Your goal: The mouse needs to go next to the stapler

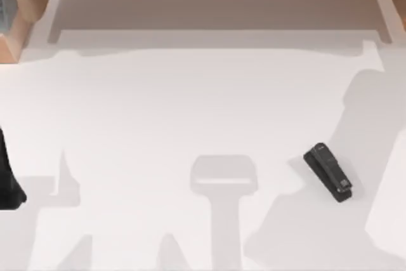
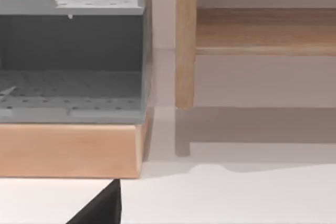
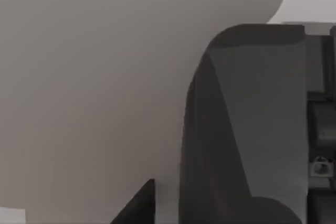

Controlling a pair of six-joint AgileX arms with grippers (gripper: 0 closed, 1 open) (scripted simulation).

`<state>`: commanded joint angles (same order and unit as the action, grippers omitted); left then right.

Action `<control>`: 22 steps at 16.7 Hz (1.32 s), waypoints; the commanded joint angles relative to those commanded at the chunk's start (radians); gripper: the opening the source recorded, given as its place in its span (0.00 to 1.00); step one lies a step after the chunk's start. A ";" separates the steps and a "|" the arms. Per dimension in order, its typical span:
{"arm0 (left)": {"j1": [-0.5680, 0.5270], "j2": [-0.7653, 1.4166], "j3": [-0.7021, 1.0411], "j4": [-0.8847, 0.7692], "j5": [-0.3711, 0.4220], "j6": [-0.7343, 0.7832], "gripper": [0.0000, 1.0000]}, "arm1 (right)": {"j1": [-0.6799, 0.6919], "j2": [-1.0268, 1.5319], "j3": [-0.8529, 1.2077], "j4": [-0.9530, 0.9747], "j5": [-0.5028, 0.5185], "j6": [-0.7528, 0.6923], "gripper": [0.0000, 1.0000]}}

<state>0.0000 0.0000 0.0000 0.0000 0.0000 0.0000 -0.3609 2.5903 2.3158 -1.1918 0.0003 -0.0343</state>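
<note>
**Stapler lies alone near the right edge**

The small black elongated stapler (image 1: pixel 328 172) lies flat on the white table (image 1: pixel 190 112), toward its front right corner. The left arm (image 1: pixel 9 179) stays at the left edge; whether its claw is apart or together, one cannot tell.

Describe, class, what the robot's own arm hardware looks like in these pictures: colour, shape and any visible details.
In the top view, the left arm shows as a matte black, tapering shape at the table's left edge. The left wrist view catches a black, sharp-angled piece of its gripper. The right wrist view shows dark grey, smoothly moulded housing with a rounded corner and a small silvery fitting. No cables or markings are visible.
</note>
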 joint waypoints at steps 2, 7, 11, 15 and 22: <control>0.000 0.000 0.000 0.000 0.000 0.000 1.00 | 0.000 0.000 0.000 0.000 0.000 0.000 0.47; 0.000 0.000 0.000 0.000 0.000 0.000 1.00 | 0.000 0.000 0.000 0.000 0.000 0.000 0.10; 0.000 0.000 0.000 0.000 0.000 0.000 1.00 | 0.000 0.000 0.000 0.000 0.000 0.000 0.00; 0.000 0.000 0.000 0.000 0.000 0.000 1.00 | 0.000 0.000 0.000 0.000 0.000 0.000 0.00; 0.000 0.000 0.000 0.000 0.000 0.000 1.00 | -0.017 -0.074 -0.032 -0.004 -0.004 0.005 0.00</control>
<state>0.0000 0.0000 0.0000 0.0000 0.0000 0.0000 -0.3776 2.5161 2.2833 -1.1954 -0.0039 -0.0293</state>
